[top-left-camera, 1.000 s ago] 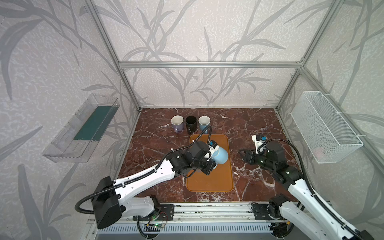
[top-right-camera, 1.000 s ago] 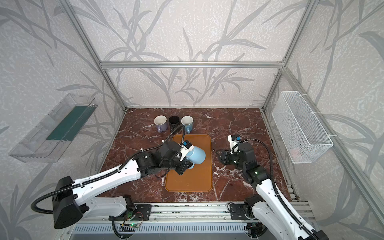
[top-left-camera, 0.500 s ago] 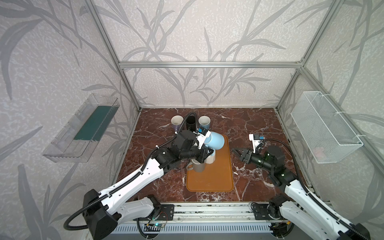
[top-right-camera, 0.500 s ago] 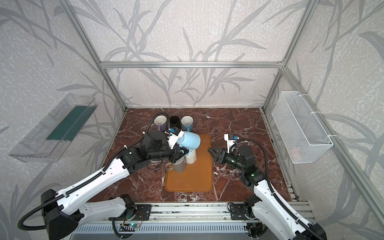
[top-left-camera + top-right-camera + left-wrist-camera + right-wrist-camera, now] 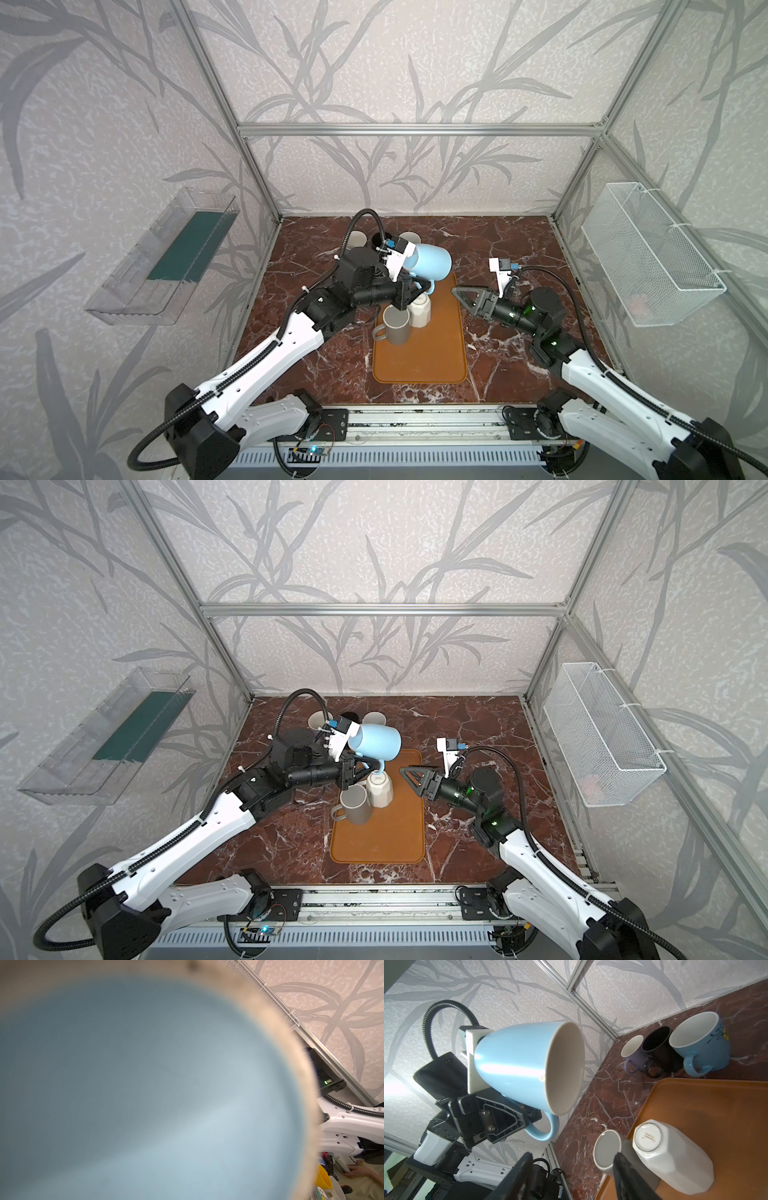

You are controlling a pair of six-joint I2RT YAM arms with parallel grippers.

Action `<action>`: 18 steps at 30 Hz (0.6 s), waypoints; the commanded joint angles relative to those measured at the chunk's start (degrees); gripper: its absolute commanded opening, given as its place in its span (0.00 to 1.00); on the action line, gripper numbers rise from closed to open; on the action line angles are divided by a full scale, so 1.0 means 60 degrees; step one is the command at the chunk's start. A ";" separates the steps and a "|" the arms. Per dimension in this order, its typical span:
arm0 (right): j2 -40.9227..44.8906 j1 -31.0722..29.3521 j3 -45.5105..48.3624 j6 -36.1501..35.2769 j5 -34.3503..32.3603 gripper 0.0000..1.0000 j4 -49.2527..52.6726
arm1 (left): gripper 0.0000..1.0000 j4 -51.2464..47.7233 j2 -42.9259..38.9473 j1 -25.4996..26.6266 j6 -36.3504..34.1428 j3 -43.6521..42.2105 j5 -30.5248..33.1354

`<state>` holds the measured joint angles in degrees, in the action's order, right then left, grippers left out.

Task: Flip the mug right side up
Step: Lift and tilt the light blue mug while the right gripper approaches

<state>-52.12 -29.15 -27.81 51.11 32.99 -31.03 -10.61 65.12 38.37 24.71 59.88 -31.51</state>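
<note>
My left gripper [image 5: 420, 286] is clamped on the handle [image 5: 548, 1132] of the blue mug [image 5: 432, 261], which rides just above its jaws on its side, mouth aimed at my right gripper [image 5: 456, 290], moving in toward the mug, empty, jaws apart.

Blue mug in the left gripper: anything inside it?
The held mug shows a bare cream inner wall in the right wrist view; its deep bottom is hidden by the near wall.

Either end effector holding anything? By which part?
Left end effector grips the light blue mug by its handle; right end effector is open, holding nothing.
</note>
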 commanded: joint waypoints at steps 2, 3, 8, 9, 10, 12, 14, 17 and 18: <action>-0.0362 -0.0295 -0.0516 0.0348 0.0155 0.64 -0.1174 | 0.00 0.1569 -0.0276 -0.0095 0.0360 0.0465 -0.0728; -0.0468 -0.0336 -0.0542 0.0429 0.0155 0.64 -0.1320 | 0.00 0.1605 -0.0299 -0.0086 0.0384 0.0465 -0.0768; -0.1277 -0.0639 -0.0658 0.1009 0.0156 0.64 -0.2651 | 0.00 0.1864 -0.0379 -0.0095 0.0521 0.0400 -0.0998; -0.1403 -0.0677 -0.0680 0.1107 0.0155 0.64 -0.2867 | 0.00 0.1990 -0.0402 -0.0092 0.0578 0.0353 -0.1068; -0.1540 -0.0708 -0.0703 0.1237 0.0141 0.64 -0.3093 | 0.00 0.2142 -0.0435 -0.0095 0.0639 0.0297 -0.1128; -0.1743 -0.0735 -0.0726 0.1442 0.0126 0.63 -0.3512 | 0.00 0.2328 -0.0480 -0.0103 0.0744 0.0211 -0.1236; -0.1858 -0.0746 -0.0720 0.1647 0.0141 0.63 -0.3895 | 0.00 0.2476 -0.0523 -0.0107 0.0838 0.0145 -0.1322; -0.1905 -0.0743 -0.0740 0.1848 0.0188 0.61 -0.4268 | 0.00 0.2765 -0.0586 -0.0100 0.0976 0.0042 -0.1513; -0.1905 -0.0745 -0.0753 0.1868 0.0224 0.61 -0.4334 | 0.00 0.2866 -0.0599 -0.0109 0.1031 0.0000 -0.1572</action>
<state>-63.68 -33.32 -30.28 60.47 33.21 -50.35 -2.13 64.31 37.93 30.09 59.68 -38.22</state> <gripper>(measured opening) 0.613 0.147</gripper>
